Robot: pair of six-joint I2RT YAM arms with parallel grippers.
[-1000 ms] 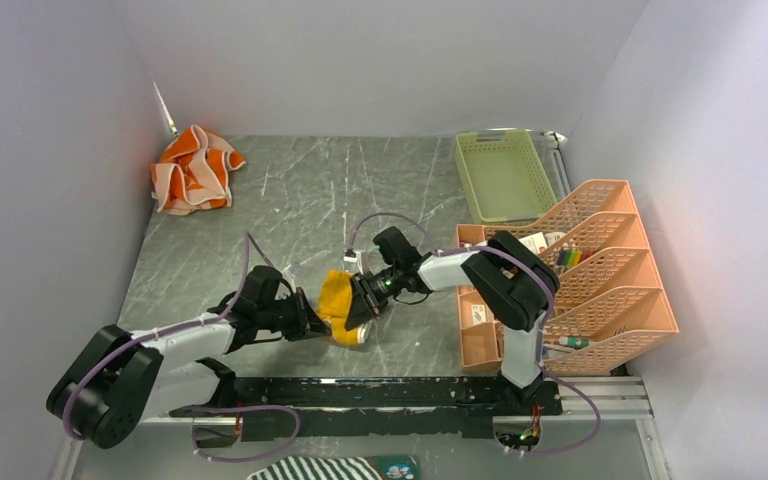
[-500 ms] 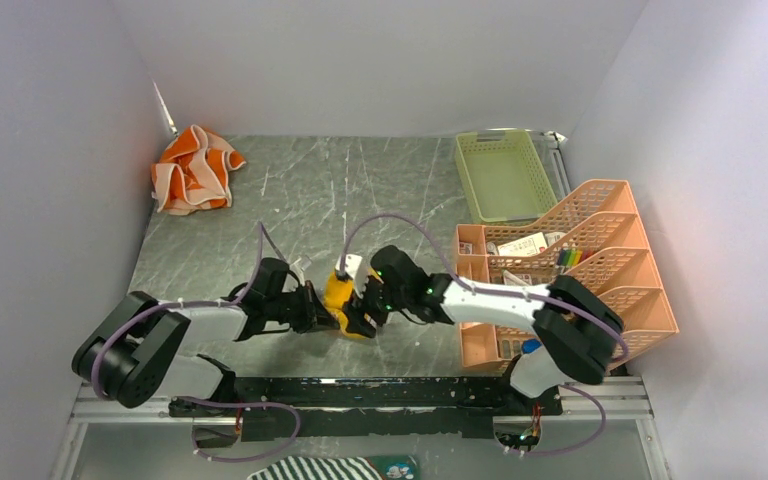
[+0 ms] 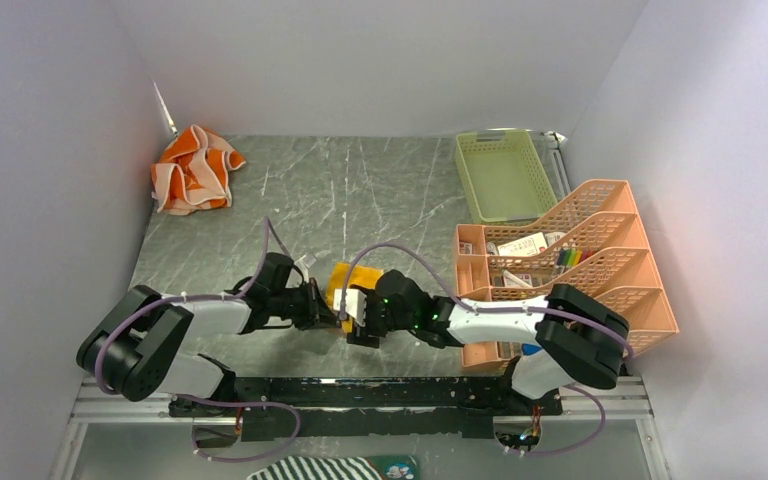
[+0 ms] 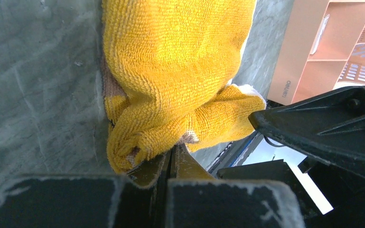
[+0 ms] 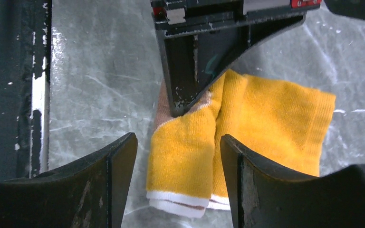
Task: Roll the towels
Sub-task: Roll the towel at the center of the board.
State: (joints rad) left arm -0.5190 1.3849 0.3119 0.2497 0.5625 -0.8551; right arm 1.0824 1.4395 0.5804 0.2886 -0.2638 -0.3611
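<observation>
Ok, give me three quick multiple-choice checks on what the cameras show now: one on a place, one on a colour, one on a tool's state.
1. Where is the orange towel?
A. far left corner of the table
B. near right corner
C. dead centre

2. What colour is the basket at the far right?
A. blue
B. pale green
C. red

3. How does the right tool stand?
A. shut on a cloth
B. out of view
C. open, astride the end of the mustard-yellow towel

Answers:
1 A: the top view shows it bunched up at the far left.
2 B: its mesh is pale green.
3 C: the right wrist view shows the jaws apart with the towel's end between them.
</observation>
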